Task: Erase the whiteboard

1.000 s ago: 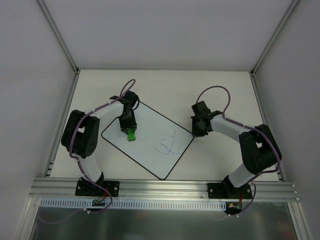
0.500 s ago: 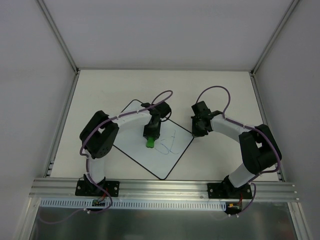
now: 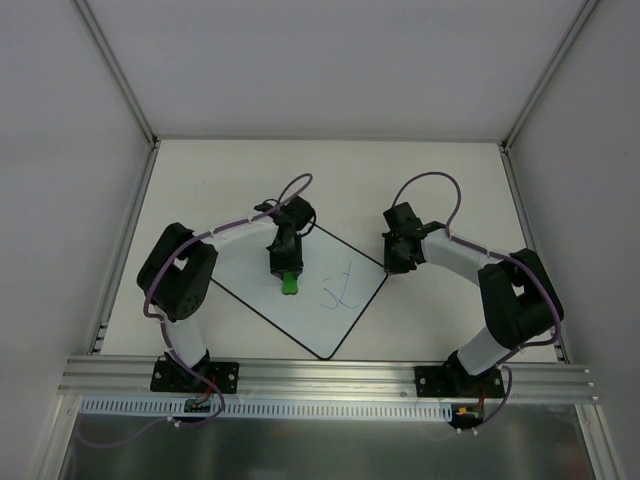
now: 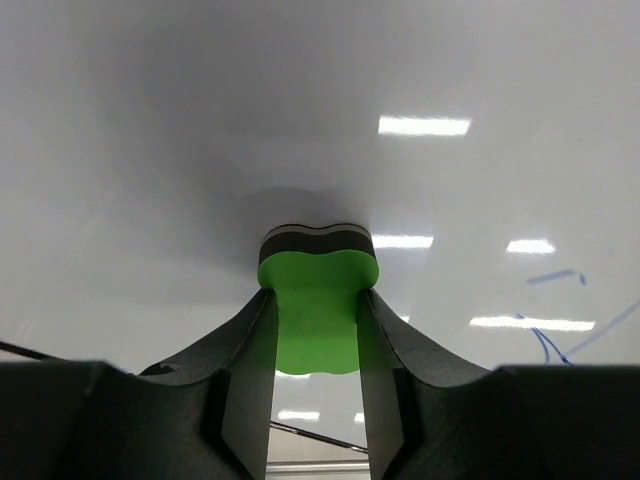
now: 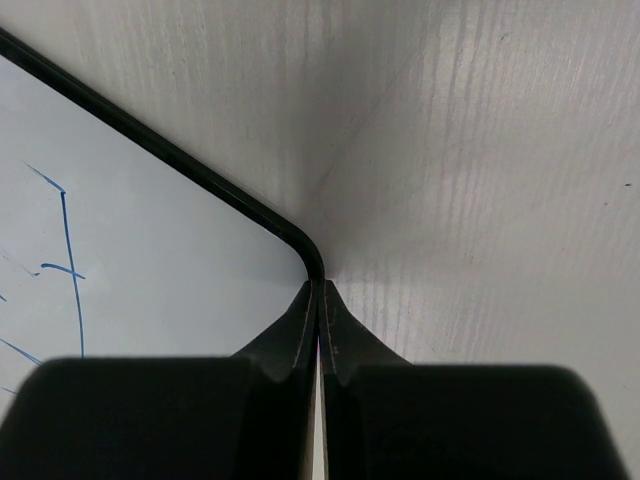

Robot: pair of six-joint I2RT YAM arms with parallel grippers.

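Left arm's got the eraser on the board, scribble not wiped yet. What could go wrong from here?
The shut right gripper meets the whiteboard only at its corner; a hard wipe may slide the board. The left gripper pinches the green eraser at its narrow waist, so drag might twist it. The blue scribble lies toward the right gripper, so the arms may crowd each other.

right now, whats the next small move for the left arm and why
Probably slide the left claw, shut on the green eraser, a little rightward across the whiteboard. The blue scribble lies just to the eraser's right in the top view, unwiped. The right claw, shut, sits at the board's corner.
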